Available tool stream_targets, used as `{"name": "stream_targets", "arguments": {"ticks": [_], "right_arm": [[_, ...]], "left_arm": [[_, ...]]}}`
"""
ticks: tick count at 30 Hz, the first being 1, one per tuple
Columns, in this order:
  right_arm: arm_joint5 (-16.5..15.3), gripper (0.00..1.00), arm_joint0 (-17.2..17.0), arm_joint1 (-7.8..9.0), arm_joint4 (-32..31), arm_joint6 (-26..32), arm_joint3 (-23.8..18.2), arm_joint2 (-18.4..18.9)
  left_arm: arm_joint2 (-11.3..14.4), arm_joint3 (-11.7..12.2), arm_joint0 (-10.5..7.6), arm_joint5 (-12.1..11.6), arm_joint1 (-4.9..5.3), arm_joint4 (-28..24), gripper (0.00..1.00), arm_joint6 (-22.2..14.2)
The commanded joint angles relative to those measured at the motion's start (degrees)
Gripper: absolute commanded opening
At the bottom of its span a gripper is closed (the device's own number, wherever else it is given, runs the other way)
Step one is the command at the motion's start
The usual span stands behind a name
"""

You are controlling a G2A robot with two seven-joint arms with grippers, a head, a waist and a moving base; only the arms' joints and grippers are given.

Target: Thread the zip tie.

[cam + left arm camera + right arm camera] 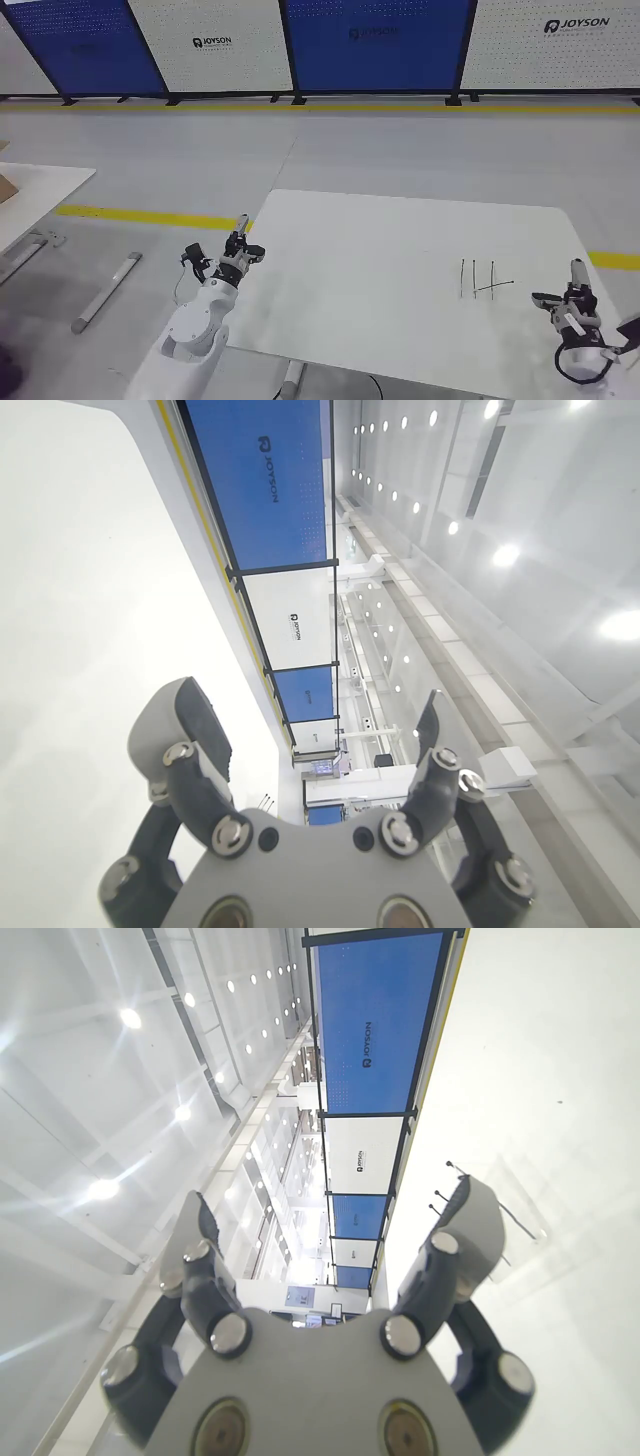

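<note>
Several thin black zip ties (484,280) lie on the white table (380,280) toward its right side, three upright in the picture and one crossing them. Their heads (440,1200) show in the right wrist view, beside one finger. My right gripper (577,275) is just inside the table's right edge, open and holding nothing, a short way from the ties. My left gripper (241,228) stands at the table's left edge, far from the ties, open and empty (320,720). The zip ties' tips (267,800) peek out small and distant in the left wrist view.
A second white table (30,195) stands at the far left, with a grey pole (105,292) lying on the floor beside it. Blue and white partition panels (380,45) line the back. A yellow floor line (150,216) runs past the table.
</note>
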Motion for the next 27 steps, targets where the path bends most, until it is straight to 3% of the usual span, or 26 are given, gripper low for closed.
{"name": "stream_targets", "arguments": {"ticks": [1, 2, 3, 4, 5, 7, 10, 13, 19, 21, 27], "right_arm": [[0.0, 0.78, 0.0, 0.00, 0.0, 0.0, 0.0, 0.0], [0.0, 0.78, 0.0, 0.00, 0.0, 0.0, 0.0, 0.0], [0.0, 1.00, 0.0, 0.00, 0.0, 0.0, 0.0, 0.0], [0.0, 0.78, 0.0, 0.00, 0.0, 0.0, 0.0, 0.0], [-0.4, 1.00, 0.0, 0.03, -0.5, 0.5, -0.3, 0.0], [-1.4, 1.00, -0.3, 0.17, -0.2, 3.2, -0.4, 1.5], [-0.2, 1.00, 0.1, 0.49, 1.4, 7.7, -0.7, 4.3], [4.3, 1.00, 1.7, 1.32, -0.5, 15.9, -0.8, 7.3], [14.2, 1.00, 9.2, 3.56, -6.1, 37.1, 2.4, 10.6], [16.4, 1.00, 11.3, 3.84, -9.4, 34.5, 3.3, 11.1], [16.4, 1.00, 11.3, 3.84, -9.4, 34.5, 3.3, 11.1]], "left_arm": [[0.0, 0.0, 0.00, 0.0, 0.00, 0.0, 1.00, 0.0], [0.0, 0.0, 0.00, 0.0, 0.00, 0.0, 1.00, 0.0], [0.0, 0.0, 0.00, 0.0, 0.00, 0.0, 1.00, 0.0], [0.0, 0.0, 0.00, 0.0, 0.00, 0.0, 1.00, 0.0], [0.0, 0.0, 0.00, 0.0, 0.00, 0.0, 1.00, 0.0], [0.0, 0.0, 0.00, 0.0, 0.00, 0.0, 1.00, 0.0], [0.0, 0.0, 0.00, 0.0, 0.00, 0.0, 1.00, 0.0], [0.0, 0.0, 0.00, 0.0, 0.00, 0.0, 1.00, 0.0], [0.0, 0.0, 0.00, 0.0, 0.00, 0.0, 1.00, 0.0], [0.0, 0.0, 0.00, 0.0, 0.00, 0.0, 1.00, 0.0], [0.0, 0.0, 0.00, 0.0, 0.00, 0.0, 1.00, 0.0]]}}
